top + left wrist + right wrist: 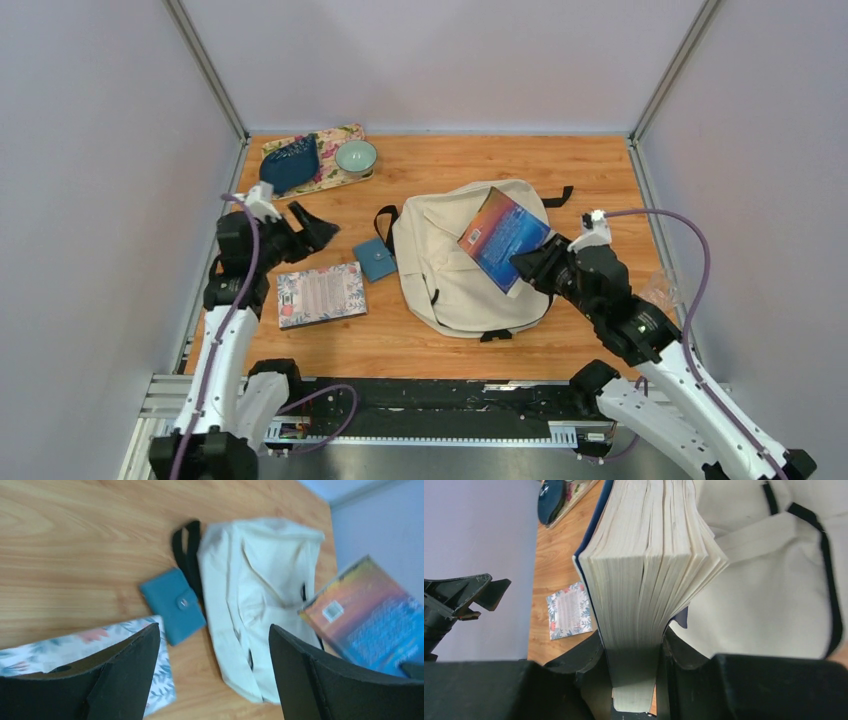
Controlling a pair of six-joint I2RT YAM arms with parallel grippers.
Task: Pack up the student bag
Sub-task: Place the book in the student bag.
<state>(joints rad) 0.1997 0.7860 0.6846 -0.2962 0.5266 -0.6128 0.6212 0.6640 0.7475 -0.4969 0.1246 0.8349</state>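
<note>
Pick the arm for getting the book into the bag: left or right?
Right. The right hand is shut on the book, held over the student bag. The left hand is open and empty, off near the floral notebook.

Bright, even light, faint shadows.
Left wrist view smeared, bag [260, 595] and book [365, 615] soft; right wrist view sharp on pages.
</note>
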